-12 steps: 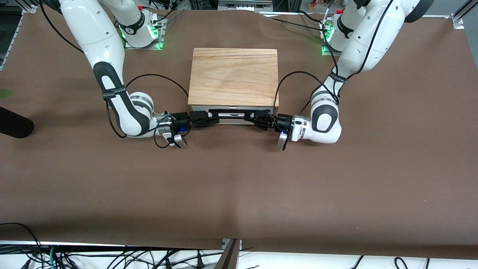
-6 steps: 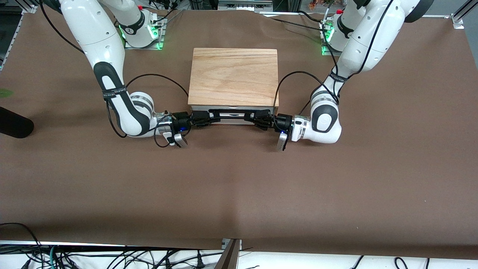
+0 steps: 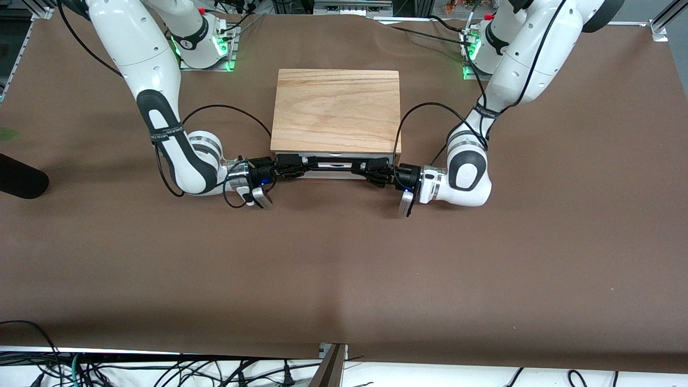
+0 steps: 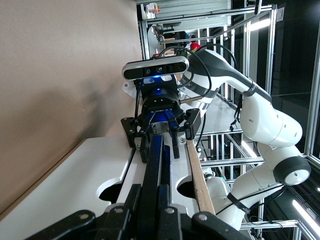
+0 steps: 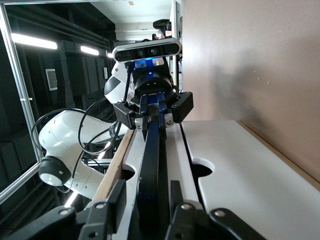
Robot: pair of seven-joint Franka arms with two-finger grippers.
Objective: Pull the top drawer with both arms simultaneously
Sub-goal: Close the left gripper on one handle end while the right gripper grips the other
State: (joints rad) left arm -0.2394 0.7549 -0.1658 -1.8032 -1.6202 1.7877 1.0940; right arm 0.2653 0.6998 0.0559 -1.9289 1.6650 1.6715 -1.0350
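Observation:
The top drawer (image 3: 334, 173) shows its white front just under the box's wood top slab (image 3: 337, 110), with its long black wire handle (image 3: 333, 165) across it. My left gripper (image 3: 371, 172) is shut on the handle's end toward the left arm; in the left wrist view (image 4: 150, 187) both fingers press the handle (image 4: 155, 155). My right gripper (image 3: 293, 163) is at the other end; in the right wrist view (image 5: 147, 182) its fingers straddle the handle (image 5: 150, 150) with gaps showing. The drawer's inside is hidden.
A lower white drawer front with a cut-out (image 4: 85, 170) (image 5: 225, 160) lies under the top one. Brown table cover (image 3: 344, 269) spreads all round the box. Arm cables (image 3: 226, 110) (image 3: 430, 107) loop beside the box. A black object (image 3: 21, 180) lies far out on the right arm's side.
My right gripper and wrist have shifted closer to the drawer front along the handle end. The left gripper and the drawer have not visibly moved.

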